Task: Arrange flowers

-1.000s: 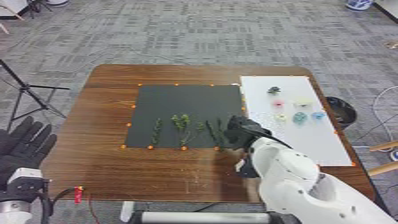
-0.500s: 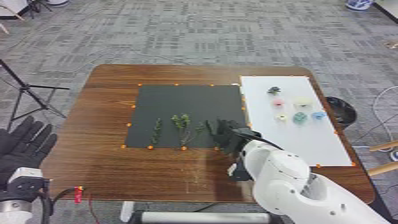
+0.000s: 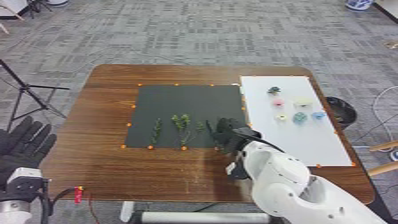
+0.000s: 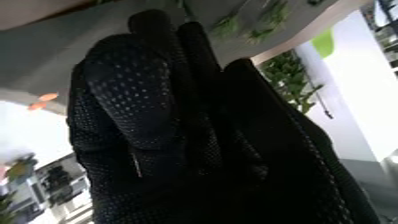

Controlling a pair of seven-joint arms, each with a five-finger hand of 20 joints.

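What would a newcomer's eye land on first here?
Probably the white robot arm sweeping in from the lower right, its black-gloved right hand at the near right corner of the dark rectangular mat. Next, the small pastel flowers on the long white sheet to the right, then the thin green leafy sprigs on the mat's near half. The open black-gloved left hand stands out at the far left.

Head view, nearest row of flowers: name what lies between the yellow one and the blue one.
In the head view, the teal flower lies between them.
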